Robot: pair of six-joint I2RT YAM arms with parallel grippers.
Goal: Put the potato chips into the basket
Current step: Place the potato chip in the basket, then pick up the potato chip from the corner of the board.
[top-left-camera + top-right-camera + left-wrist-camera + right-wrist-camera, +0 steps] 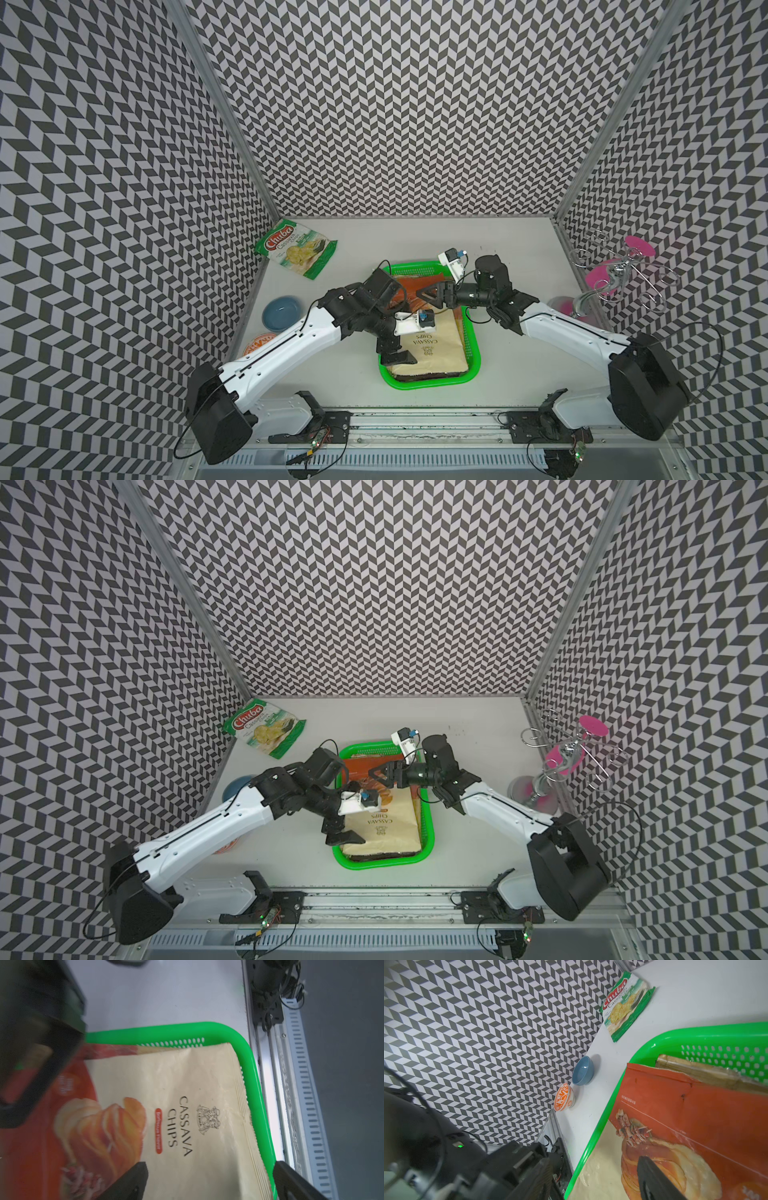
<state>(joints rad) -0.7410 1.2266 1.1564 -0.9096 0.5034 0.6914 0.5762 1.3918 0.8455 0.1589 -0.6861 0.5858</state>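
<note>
mostly done, by my read: several chip bags lay stacked in green basket [475, 357], tan cassava chips bag [432, 345] on top, darker bag [428, 376] showing its edge beneath at near end. chuba bag [296, 249] lay outside on table [415, 237], far left corner; that one was left to move. left claw [209, 1184] hovered over near part of top bag, fingers spread wide, gripping nothing. right claw [424, 293] hung over orange far part of same bag; its fingers were part open. chuba bag lay well apart from both claws, farther and left.
</note>
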